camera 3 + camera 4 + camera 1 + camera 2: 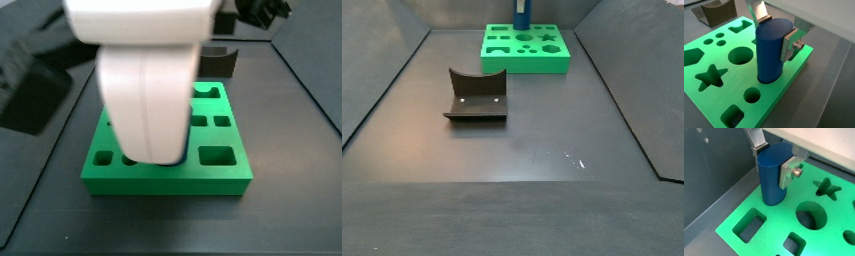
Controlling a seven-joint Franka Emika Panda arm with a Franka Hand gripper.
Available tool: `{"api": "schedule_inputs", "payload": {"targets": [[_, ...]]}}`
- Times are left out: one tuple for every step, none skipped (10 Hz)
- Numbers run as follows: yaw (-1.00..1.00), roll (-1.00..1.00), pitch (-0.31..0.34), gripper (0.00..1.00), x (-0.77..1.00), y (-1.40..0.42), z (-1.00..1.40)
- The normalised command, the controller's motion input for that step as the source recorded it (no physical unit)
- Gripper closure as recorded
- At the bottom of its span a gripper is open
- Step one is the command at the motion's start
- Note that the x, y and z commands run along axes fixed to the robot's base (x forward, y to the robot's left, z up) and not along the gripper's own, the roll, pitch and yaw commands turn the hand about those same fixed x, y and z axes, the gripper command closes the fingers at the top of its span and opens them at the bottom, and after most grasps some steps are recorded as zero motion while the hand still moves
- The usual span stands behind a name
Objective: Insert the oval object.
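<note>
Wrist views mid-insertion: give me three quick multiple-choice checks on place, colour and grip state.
1. Where does the peg's lower end sit?
A. On the green block
B. On the floor
C. On the fixture

2. What colour is the peg?
A. Red
B. Blue
C. Yellow

3. What is the gripper doing?
A. Open, clear of the peg
B. Shut on nothing
C. Shut on the peg

Answers:
1 A: the peg stands upright with its base on the green block, among the cut-outs.
2 B: it shows blue in both wrist views.
3 C: the gripper has its fingers pressed against the peg's sides.
</note>
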Motion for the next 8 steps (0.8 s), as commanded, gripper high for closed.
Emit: {"api": "schedule_inputs", "payload": {"targets": [[0.14, 0.0, -0.109, 1.0, 0.17, -0.02, -0.55], [0.18, 0.0, -0.174, 1.0, 0.0, 0.0, -0.49], [0.12, 0.0, -0.18, 1.0, -0.06, 0.0, -0.47], [0.12, 0.0, -0.171, 1.0, -0.09, 0.0, -0.4], [0.1, 0.01, -0.19, 1.0, -0.1, 0.0, -0.38], [0.03, 0.0, -0.193, 1.0, -0.07, 0.0, -0.38], [0.0, -0.08, -0.15, 1.0, -0.01, 0.0, -0.18], [0.0, 0.0, -0.03, 1.0, -0.02, 0.0, 0.0]]}}
